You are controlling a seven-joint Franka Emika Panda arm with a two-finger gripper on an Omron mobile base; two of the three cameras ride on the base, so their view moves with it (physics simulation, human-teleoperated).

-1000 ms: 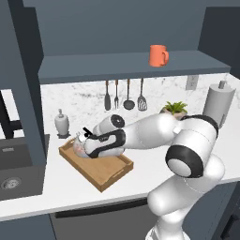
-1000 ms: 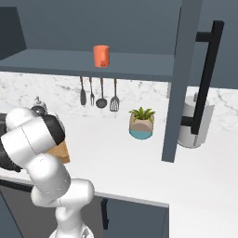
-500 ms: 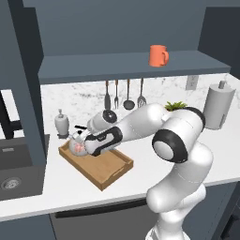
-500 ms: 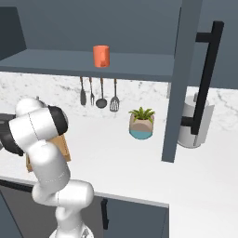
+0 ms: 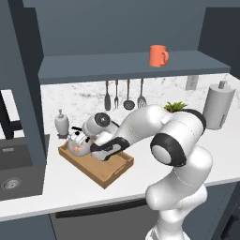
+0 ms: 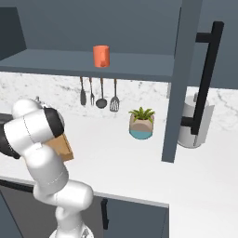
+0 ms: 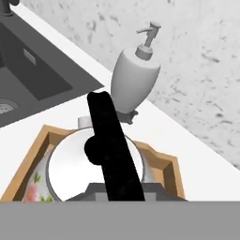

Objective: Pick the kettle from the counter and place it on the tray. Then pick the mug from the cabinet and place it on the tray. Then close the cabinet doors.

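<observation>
**A:** Where the arm bends down at centre-left of the left base view, what sits under it?

**B:** The kettle (image 5: 78, 145), white with a floral patch, inside the tray (image 5: 112, 171) at its far-left end; tray lies on the worktop (image 5: 56, 187), mid-left of frame; the gripper (image 5: 83, 138) is right on the kettle's top.

**A:** Fingers?

**B:** Cannot tell whether they grip or have let go; in the hand view the kettle's black handle (image 7: 112, 150) runs up the middle of the frame over the lid and covers the finger area at the bottom edge.

**A:** Anything else in the hand view?

**B:** Kettle (image 7: 70, 173) low in frame, wooden rim of the tray (image 7: 166, 171) on both sides of it; soap dispenser (image 7: 133, 79) just beyond, upper centre; dark sink (image 7: 33, 75) at upper left.

**A:** The mug?

**B:** Orange mug (image 5: 158, 55) upright on the cabinet (image 5: 117, 28) shelf, upper right of the left base view; upper centre-left in the right base view, mug (image 6: 101, 56).

**A:** Doors?

**B:** Open; one cabinet door (image 6: 188, 69) stands edge-on at right of the right base view, black bar handle facing out; potted plant (image 6: 141, 123) on the worktop beside it.
</observation>
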